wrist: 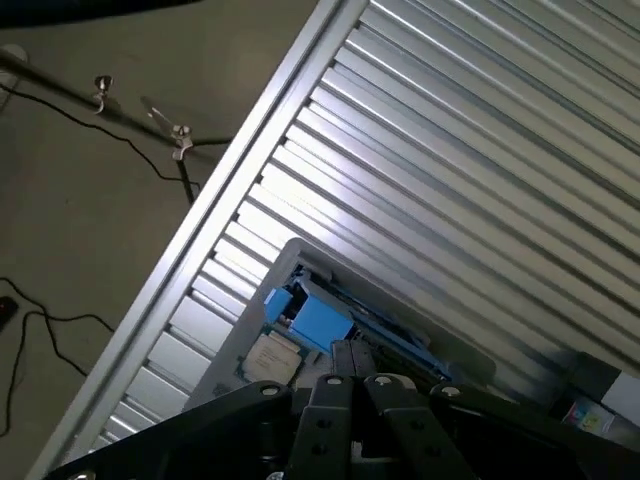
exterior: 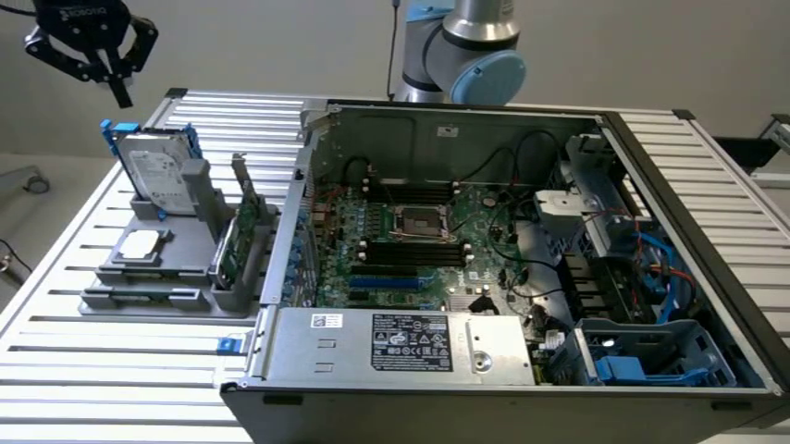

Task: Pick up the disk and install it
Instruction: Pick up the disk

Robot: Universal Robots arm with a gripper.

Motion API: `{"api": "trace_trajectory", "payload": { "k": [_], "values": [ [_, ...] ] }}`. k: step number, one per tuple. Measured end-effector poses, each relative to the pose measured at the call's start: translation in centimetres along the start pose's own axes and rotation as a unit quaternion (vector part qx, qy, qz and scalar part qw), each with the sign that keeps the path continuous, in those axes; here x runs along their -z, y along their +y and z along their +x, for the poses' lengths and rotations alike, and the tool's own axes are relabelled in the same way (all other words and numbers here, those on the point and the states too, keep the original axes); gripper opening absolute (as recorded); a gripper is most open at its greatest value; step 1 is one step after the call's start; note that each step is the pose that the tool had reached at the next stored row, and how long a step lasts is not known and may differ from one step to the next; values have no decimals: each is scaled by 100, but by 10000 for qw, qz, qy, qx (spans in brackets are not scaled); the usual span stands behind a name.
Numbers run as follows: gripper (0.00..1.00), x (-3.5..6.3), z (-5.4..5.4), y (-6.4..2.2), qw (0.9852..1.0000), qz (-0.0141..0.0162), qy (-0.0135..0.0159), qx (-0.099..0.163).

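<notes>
- The fingers (exterior: 121, 91) hang in the air above the far corner of the table (exterior: 74, 388), at the exterior view's left. They are pressed together and hold nothing.
- The disk (exterior: 158, 171) lies below the fingers and a little toward the exterior view's right, well apart from them. Nothing stands in the gap between the two.
- The disk stands on end in a grey holder (exterior: 161, 277). Its long axis is upright, its top edge faces up toward the fingers, and its broad labelled face is turned outward.
- In the wrist view the fingers (wrist: 345, 362) point down at the disk (wrist: 322, 322), whose blue top edge shows as a narrow strip just past their tips.
- The disk is a flat, rigid silver-grey metal slab with a white printed label. A blue plastic carrier with a small tab at the upper corner frames it.
- The holder is matte grey, blocky and slotted. It also carries a small square chip (exterior: 140, 243) lying flat and a thin green card (exterior: 240, 231) standing on edge.
- The table is ribbed aluminium, shiny and hard.
- The open computer case (exterior: 370, 347) lies beside the holder toward the exterior view's right, with a blue plastic bay (exterior: 654, 351) at its near corner. The disk is not yet installed.
</notes>
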State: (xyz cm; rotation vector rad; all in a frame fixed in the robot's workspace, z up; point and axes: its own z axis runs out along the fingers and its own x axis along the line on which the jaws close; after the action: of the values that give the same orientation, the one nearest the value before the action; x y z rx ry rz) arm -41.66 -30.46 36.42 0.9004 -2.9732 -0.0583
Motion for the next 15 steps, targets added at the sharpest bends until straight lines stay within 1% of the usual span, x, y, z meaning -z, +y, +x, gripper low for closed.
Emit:
{"api": "trace_trajectory", "payload": {
  "k": [2,4,6,8,10,12,15],
  "values": [
    [11,-3,0,0,9998,4,8,179],
    [11,-7,0,0,9993,8,16,362],
    [11,-10,0,0,9985,12,25,541],
    [11,-14,0,0,9974,16,33,722],
    [11,-17,0,-1,9959,20,42,902],
    [11,-20,0,-1,9941,24,50,1081],
    [11,-26,0,-1,9907,30,62,1356]
  ]
}}
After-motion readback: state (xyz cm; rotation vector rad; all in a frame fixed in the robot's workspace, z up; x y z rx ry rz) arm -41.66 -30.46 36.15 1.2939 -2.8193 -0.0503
